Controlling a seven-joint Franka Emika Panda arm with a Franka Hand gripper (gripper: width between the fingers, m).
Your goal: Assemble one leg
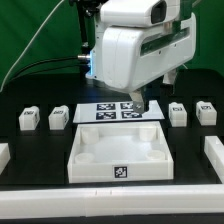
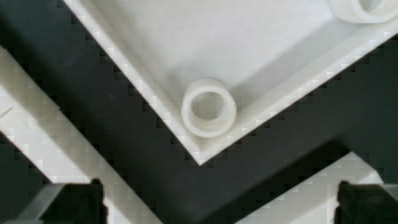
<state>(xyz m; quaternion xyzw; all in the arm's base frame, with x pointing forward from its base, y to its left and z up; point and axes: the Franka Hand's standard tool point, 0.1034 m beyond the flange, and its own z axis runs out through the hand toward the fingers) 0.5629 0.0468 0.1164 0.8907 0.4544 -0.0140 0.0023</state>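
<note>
Four legs (image 1: 58,117) on the tabletop (image 1: 30,190), none fitted: two at the exterior view's left, two at its right, apparently laid out in flanking rows for easy reach. Between them, the white panel (image 1: 95,170), rim up, presumably to expose its corner socket (image 2: 208,106) for fitting. Behind it, the marker board (image 1: 88,115). By the panel's near right corner, the hand (image 1: 140,104), fingers (image 2: 45,200) spread wide, holding nothing. Near it, toward the exterior view's right, the nearest leg (image 1: 178,114): lying on its side, untouched, clear of the fingers. Calls next, by judgement, for a sideways reach.
</note>
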